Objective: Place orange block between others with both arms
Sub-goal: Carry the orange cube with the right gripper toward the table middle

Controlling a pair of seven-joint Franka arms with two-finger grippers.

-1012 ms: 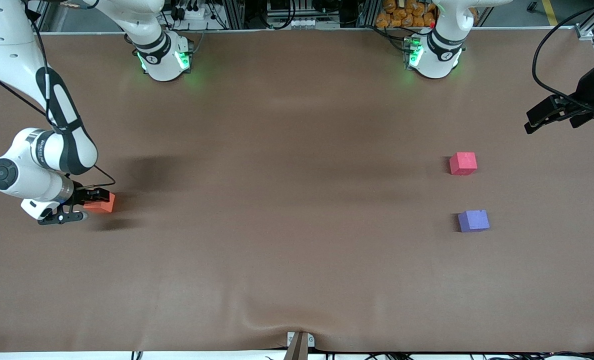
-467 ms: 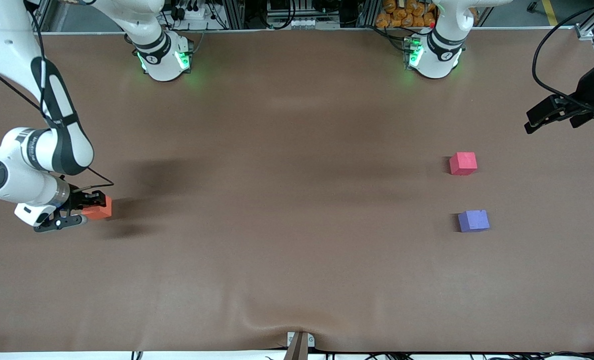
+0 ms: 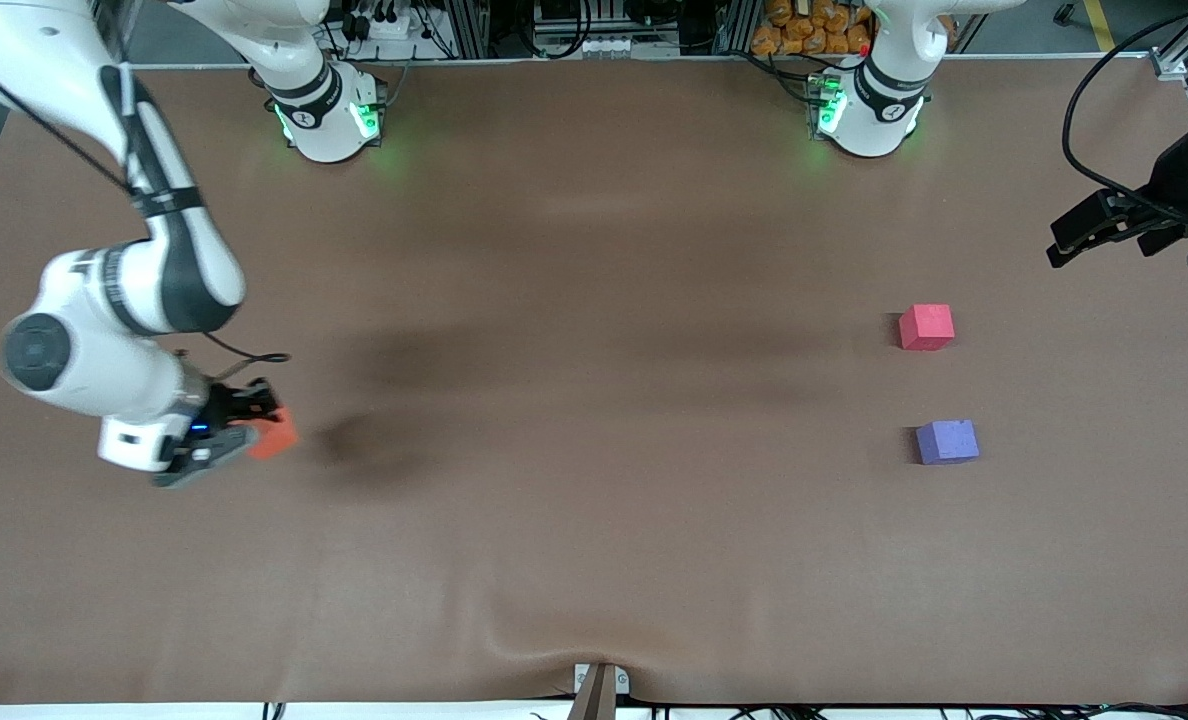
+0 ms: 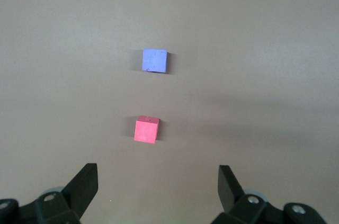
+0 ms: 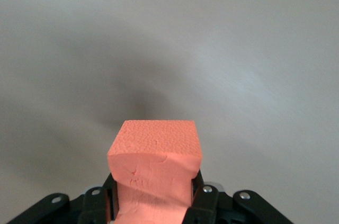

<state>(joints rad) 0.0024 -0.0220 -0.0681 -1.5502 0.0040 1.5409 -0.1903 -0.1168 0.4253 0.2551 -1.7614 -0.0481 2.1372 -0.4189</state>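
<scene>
Right gripper (image 3: pixel 254 432): jaws clamped on the orange block (image 3: pixel 274 436), with the block raised above the brown table (image 3: pixel 594 520) at the right arm's end. A dark shadow lies on the table surface just beside the block, toward the middle of the table.

Condition of the orange block, right wrist view (image 5: pixel 154 168): matte, pebbled foam texture on the face turned away from the gripper, which is flat and square-edged. Lower down, between the fingers (image 5: pixel 199 197), the sides are visibly pinched inward and the surface shows creases and a wavy ridge where the foam is squeezed. The dark fingers press against both sides of the block. Colour is an even salmon-orange with no markings.

Right arm (image 3: pixel 114 320): white with black joint bands, reaching from its base (image 3: pixel 324 115) out and down to the gripper.

Left gripper (image 3: pixel 1104 228): fingers spread wide apart, nothing between them, hanging over the table edge at the left arm's end. The left arm waits. In the left wrist view the two dark fingertips (image 4: pixel 85 184) stand far apart at either side of the gripper (image 4: pixel 156 187), with bare table between.

The others: pinkish-red cube (image 3: pixel 926 327) and purple-blue cube (image 3: pixel 947 441) both rest flat on the table toward the left arm's end, apart from each other with open table between them. The purple-blue cube is nearer the front camera. Both are far from the orange block. Both also show in the left wrist view, pinkish-red (image 4: pixel 146 129) and purple-blue (image 4: pixel 154 60).
</scene>
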